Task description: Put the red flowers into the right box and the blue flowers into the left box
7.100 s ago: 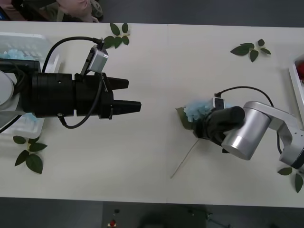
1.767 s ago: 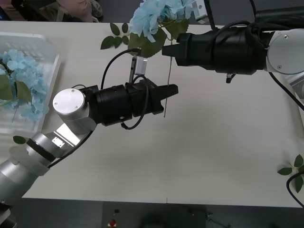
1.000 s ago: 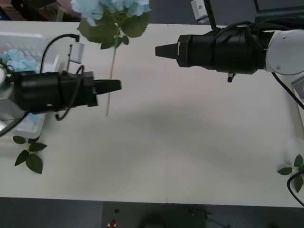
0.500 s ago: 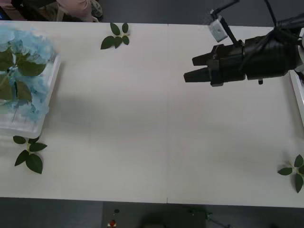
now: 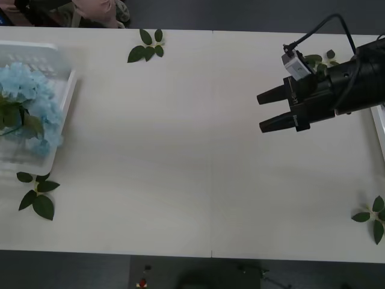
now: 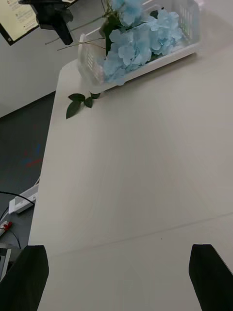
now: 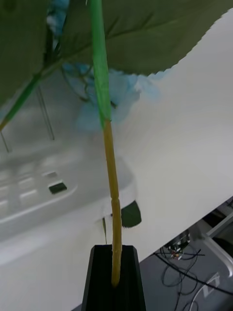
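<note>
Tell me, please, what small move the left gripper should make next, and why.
Probably open and let go. The left gripper is shut on a blue flower's stem, and the bloom already hangs over the left box, where other blue flowers lie. The right gripper waits open.

A white table point(image 5: 180, 180) fills the room's middle. Loose green leaf sprigs lie about it: one at eleven o'clock point(image 5: 146, 47), another at eight o'clock point(image 5: 36, 194), a third at four o'clock point(image 5: 373, 218). Cables point(image 7: 187, 272) trail on the floor beyond its edge.
</note>
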{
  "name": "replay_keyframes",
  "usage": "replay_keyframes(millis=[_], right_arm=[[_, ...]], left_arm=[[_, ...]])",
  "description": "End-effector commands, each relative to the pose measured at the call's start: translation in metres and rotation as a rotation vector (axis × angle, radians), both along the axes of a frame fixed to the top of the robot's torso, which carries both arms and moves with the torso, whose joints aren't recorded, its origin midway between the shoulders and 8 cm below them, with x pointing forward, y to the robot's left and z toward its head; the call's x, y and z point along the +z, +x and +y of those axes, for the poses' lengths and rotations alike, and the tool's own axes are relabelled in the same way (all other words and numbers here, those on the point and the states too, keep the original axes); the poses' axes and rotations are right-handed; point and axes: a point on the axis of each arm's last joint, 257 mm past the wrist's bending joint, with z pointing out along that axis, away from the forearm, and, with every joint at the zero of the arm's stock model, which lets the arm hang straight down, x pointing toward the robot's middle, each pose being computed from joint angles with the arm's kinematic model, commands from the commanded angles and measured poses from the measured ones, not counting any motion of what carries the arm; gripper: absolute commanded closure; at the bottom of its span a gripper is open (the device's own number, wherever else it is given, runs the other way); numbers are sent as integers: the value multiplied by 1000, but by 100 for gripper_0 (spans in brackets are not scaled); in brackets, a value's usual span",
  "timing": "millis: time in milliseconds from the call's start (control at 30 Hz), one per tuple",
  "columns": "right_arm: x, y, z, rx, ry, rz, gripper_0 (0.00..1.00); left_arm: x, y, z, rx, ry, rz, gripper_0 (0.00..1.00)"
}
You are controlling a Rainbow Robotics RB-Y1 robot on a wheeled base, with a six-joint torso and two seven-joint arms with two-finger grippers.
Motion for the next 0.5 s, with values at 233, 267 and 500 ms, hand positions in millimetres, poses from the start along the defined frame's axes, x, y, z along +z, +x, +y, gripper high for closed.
replay_keyframes(millis=[233, 267, 500], right_arm=[[35, -2, 26, 69, 11, -130, 15], [37, -3, 30, 71, 15, -139, 15], [36, -6, 50, 79, 32, -156, 15]], left_arm=[[-36, -21, 44, 0, 86, -13, 99], [-36, -21, 45, 4, 88, -13, 97], [-30, -11, 54, 21, 115, -46, 0]])
